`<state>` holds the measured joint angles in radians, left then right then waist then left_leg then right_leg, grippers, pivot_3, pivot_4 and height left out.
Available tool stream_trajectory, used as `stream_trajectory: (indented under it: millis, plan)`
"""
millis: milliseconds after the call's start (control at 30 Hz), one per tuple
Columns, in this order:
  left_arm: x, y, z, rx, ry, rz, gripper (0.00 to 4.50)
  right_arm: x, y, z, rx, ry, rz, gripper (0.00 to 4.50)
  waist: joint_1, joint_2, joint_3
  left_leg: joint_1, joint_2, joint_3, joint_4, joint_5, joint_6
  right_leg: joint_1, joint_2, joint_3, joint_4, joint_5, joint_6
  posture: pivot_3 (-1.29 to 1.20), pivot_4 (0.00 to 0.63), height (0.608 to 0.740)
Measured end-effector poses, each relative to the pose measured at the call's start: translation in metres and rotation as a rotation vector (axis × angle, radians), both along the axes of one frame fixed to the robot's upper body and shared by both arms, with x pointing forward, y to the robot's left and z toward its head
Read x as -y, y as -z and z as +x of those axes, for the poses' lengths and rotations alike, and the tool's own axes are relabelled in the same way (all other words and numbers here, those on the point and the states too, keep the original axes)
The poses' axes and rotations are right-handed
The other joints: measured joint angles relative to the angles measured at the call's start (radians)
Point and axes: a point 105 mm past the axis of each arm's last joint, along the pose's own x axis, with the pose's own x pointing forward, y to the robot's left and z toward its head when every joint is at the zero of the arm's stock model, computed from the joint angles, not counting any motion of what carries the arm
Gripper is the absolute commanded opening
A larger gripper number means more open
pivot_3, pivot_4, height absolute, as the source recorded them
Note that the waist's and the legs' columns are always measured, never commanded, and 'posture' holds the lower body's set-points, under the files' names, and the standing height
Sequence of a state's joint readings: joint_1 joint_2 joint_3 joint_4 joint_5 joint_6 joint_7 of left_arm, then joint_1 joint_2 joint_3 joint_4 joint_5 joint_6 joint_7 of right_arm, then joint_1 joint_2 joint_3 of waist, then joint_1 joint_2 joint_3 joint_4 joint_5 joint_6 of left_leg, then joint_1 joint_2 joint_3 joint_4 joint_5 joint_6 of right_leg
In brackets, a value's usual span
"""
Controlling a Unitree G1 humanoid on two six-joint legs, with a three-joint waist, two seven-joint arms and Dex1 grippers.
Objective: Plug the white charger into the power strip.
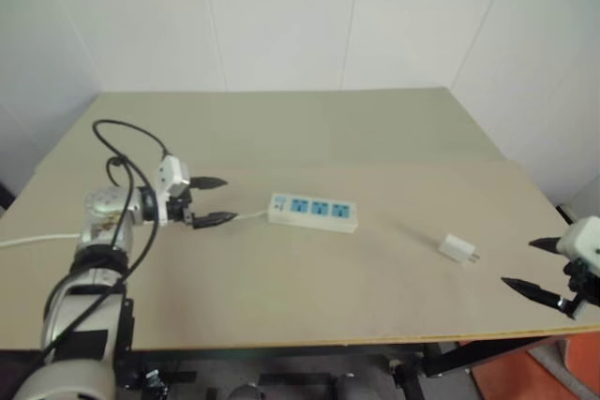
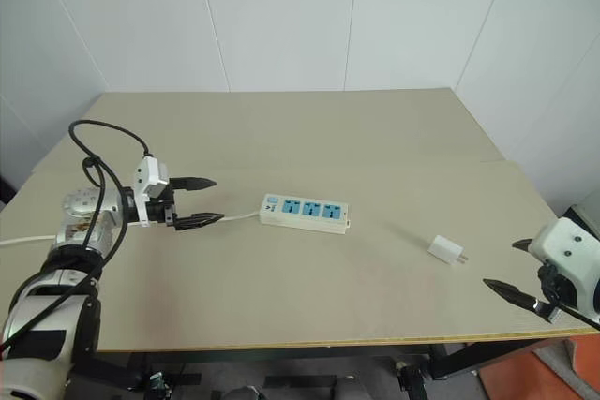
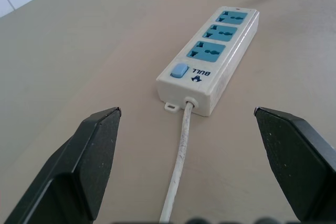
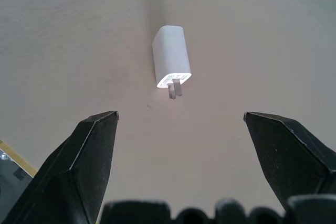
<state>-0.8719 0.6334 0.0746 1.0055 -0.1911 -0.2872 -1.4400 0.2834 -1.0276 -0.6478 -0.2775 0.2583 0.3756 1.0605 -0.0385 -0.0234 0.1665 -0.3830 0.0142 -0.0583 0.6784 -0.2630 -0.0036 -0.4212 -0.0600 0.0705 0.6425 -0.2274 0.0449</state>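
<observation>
Head camera first: power strip [image 1: 313,212] lies flat near the middle of the tan table [image 1: 375,128], its three blue sockets facing up and its thin white cord [image 1: 249,217] running off toward the robot's left. The left gripper [image 1: 212,200] hovers just beside that cord end, fingers spread wide and holding nothing. White charger [image 1: 457,248] lies on its side well to the right of the strip, apart from it. The right gripper [image 1: 531,264] sits near the table's right front corner, close to the charger, also spread wide and empty.

Left wrist camera: the strip's switch end and cord point between the two open black fingers [image 3: 92,153], with the charger's corner beyond the far socket.

Right wrist camera: the charger lies between and ahead of the spread fingers [image 4: 89,153], prongs [image 4: 175,89] pointing back toward the gripper, nothing touching it.
</observation>
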Motion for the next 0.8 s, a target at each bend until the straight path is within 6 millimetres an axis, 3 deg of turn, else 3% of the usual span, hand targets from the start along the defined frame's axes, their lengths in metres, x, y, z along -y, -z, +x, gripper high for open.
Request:
stream_trajectory:
  millis: [200,367,467,633,800]
  plan:
    - [0.001,0.003,0.004,-0.006,-0.019,0.022,4.42,-0.001,-0.001,0.0,0.002,-0.004,-0.003,4.5,0.0,0.0,0.0,0.0,0.0,0.0,0.0,0.0,0.0,0.0,0.0,0.0,0.0,0.0,0.0,0.0,0.15,0.74]
    - [0.014,0.036,0.018,-0.134,-0.123,0.044,4.42,-0.006,-0.005,0.004,0.035,0.021,0.023,4.5,0.002,0.0,0.0,0.0,-0.001,0.0,0.001,0.0,0.0,0.001,0.0,0.0,0.0,0.0,0.001,0.0,0.15,0.74]
    - [0.026,0.049,0.02,-0.206,-0.126,0.053,4.42,-0.018,-0.014,0.007,0.034,0.032,0.078,4.5,0.002,-0.001,0.0,-0.001,0.0,-0.001,0.001,0.0,0.0,0.0,0.0,0.0,0.0,0.0,0.0,0.0,0.15,0.74]
    - [0.049,0.045,0.03,-0.209,-0.114,0.043,4.42,-0.049,-0.025,0.009,0.046,-0.002,0.118,4.5,0.003,-0.001,0.0,-0.001,-0.001,-0.001,0.001,0.0,0.0,0.0,0.0,0.0,0.0,0.0,0.0,0.0,0.15,0.74]
    - [0.06,0.06,0.031,-0.254,-0.128,0.094,4.42,-0.072,-0.023,0.009,0.052,-0.018,0.12,4.5,0.003,-0.001,0.0,-0.001,-0.001,-0.001,0.001,0.0,0.0,0.0,0.0,0.0,0.001,0.0,0.0,0.0,0.15,0.74]
